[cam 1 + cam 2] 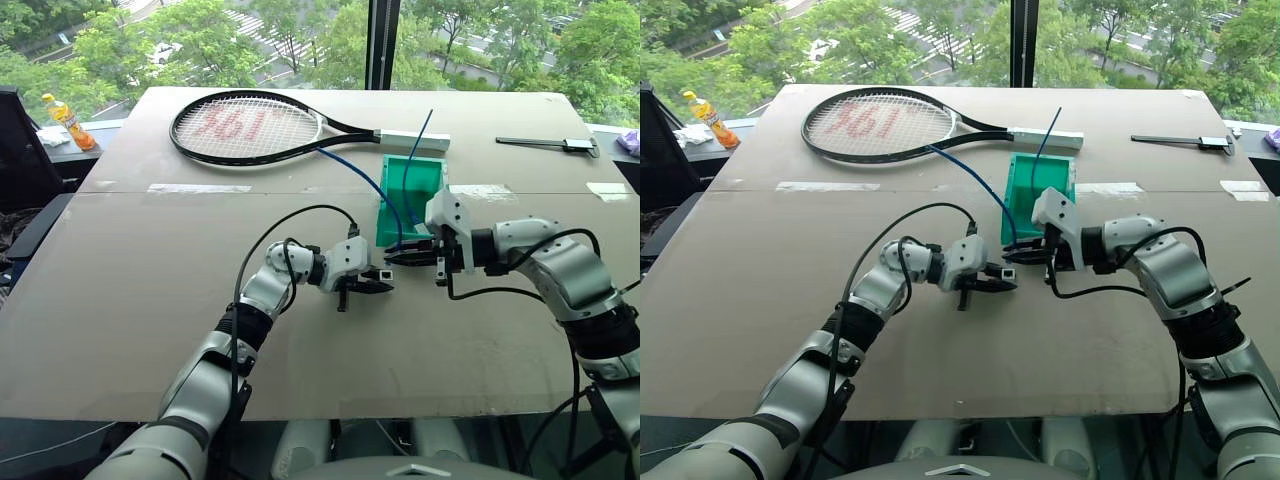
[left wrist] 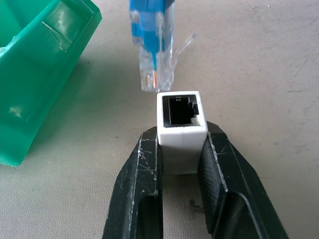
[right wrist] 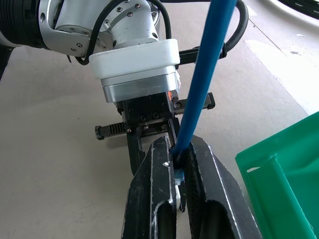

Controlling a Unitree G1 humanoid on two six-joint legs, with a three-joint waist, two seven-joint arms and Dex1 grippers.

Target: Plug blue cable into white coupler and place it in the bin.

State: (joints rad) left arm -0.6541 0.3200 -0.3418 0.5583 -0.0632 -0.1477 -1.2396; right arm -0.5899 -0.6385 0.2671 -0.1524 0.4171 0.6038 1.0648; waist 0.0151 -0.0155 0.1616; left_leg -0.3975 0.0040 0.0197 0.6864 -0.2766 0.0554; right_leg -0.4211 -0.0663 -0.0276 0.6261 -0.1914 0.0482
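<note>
I have the left gripper (image 1: 378, 287) at the table's centre, its two fingers clamped on the sides of the coupler (image 2: 180, 125), socket facing out toward the other arm. In the left wrist view the dark socket hole is plain, and the cable's clear plug (image 2: 154, 69) hangs just off its rim, not yet inside and slightly off to one side of the opening.

My right gripper (image 1: 400, 257) comes in from three o'clock, fingers pressed together on the cable (image 3: 207, 79) just behind that plug. In the right wrist view the blue line rises out from between the fingers, with the left gripper's body straight ahead.

From the head view the cable runs back toward twelve o'clock, over the bin (image 1: 392, 222), and loops out toward the racket (image 1: 250, 127). The bin stands just beyond both grippers, close beside the right one, its sloped front toward me. A second blue line (image 1: 420, 137) sticks up from the bin toward the racket's white handle. At the table's two o'clock corner lies a thin black tool (image 1: 548, 144).
</note>
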